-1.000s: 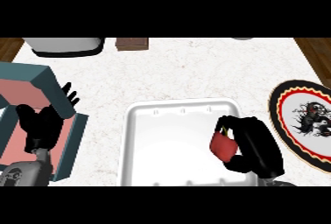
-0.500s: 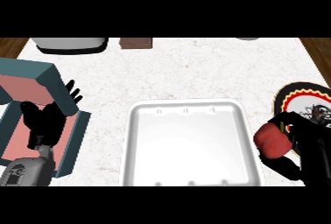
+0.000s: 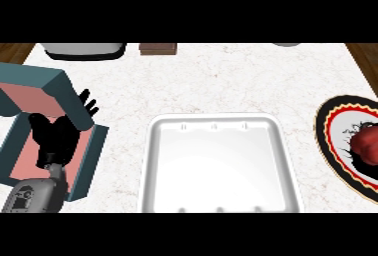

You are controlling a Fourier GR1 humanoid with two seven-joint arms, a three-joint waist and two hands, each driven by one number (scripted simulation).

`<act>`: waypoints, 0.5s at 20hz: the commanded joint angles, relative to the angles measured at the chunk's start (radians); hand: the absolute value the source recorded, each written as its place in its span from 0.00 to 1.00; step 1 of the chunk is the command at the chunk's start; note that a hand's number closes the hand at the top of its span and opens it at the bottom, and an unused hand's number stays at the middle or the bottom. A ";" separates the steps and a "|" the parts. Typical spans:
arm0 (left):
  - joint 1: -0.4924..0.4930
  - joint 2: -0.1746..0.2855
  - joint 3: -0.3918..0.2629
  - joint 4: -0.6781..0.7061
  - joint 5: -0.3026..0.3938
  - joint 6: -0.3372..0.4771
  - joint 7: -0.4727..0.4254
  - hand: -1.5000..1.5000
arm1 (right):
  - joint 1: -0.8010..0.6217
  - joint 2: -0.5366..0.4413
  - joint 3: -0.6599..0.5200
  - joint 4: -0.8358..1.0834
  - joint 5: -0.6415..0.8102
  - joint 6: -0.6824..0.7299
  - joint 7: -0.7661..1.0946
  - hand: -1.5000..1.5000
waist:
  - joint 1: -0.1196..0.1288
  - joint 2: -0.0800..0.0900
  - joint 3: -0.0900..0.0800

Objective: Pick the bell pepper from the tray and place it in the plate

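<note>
The red bell pepper [image 3: 367, 144] is held in my right hand over the round plate [image 3: 332, 131], which has a black, red and yellow rim and is cut off by the view's right edge. The white tray [image 3: 221, 124] in the middle of the counter holds nothing. My left hand [image 3: 57, 135] rests open at the left, fingers up, over the teal box. My right hand shows only in part at the head view's right edge.
A teal box with a pink inside [image 3: 29, 100] stands at the left under my left hand. At the counter's far edge are a grey appliance [image 3: 81, 50], a small brown block [image 3: 159, 48] and a grey object [image 3: 286, 44]. White counter lies between tray and plate.
My right hand carried the bell pepper from the tray rightward to the plate. The pepper is now held over the plate. The left hand stayed put.
</note>
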 commanded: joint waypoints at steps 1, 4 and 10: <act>-0.009 -0.013 0.002 0.009 -0.026 0.013 -0.005 0.50 | -0.094 -0.068 -0.096 0.223 -0.048 -0.042 -0.074 1.00 | 0.006 0.002 0.000; 0.003 0.011 0.035 0.046 0.001 -0.036 -0.048 0.50 | -0.099 -0.144 -0.156 0.359 -0.081 -0.046 -0.178 1.00 | 0.006 0.002 0.000; -0.023 -0.037 -0.004 0.016 -0.038 0.023 0.010 0.50 | -0.100 -0.245 -0.158 0.654 -0.088 0.017 -0.338 1.00 | 0.006 0.003 0.001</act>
